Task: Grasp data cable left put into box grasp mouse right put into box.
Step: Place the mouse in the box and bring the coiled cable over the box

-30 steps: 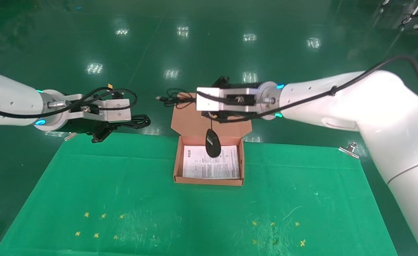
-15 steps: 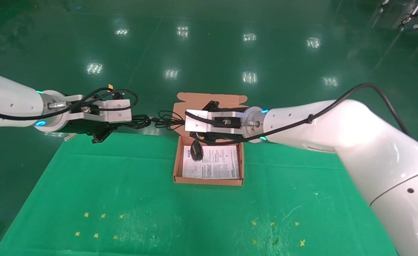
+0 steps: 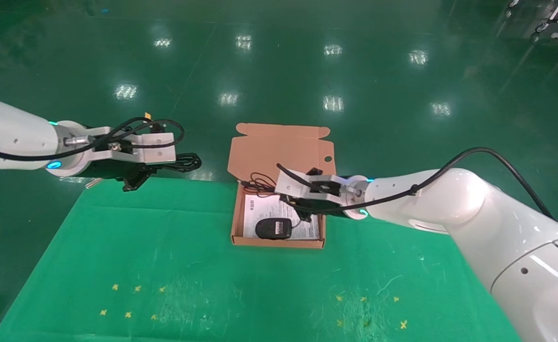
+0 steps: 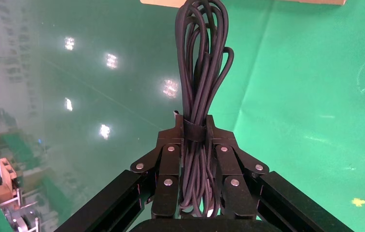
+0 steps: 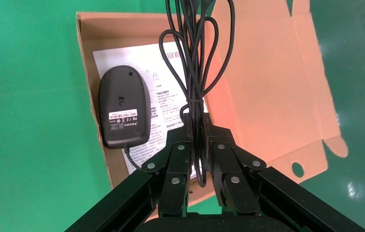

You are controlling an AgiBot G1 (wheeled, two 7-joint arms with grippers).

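Observation:
The orange-salmon box [image 3: 234,223] stands open on the green mat, lid [image 3: 279,149] tilted back, white sheet inside. The black mouse [image 3: 273,228] lies upside down on the sheet near the front wall; it also shows in the right wrist view [image 5: 124,106]. My right gripper [image 3: 306,212] is low over the box's right side, shut on the mouse's thin looped cord [image 5: 195,77]. My left gripper [image 3: 138,179] hovers at the mat's far left edge, shut on the black data cable bundle [image 4: 201,87], whose loops stick out toward the box [image 3: 184,162].
A green mat [image 3: 117,247] covers the table, with small yellow cross marks near the front. A metal clip [image 3: 466,198] holds the mat's far right corner. A glossy green floor lies beyond the table.
My right gripper has come down and toward me with the cord. The mouse swung from hanging above the box to lying flat on the sheet. The left arm has not moved.

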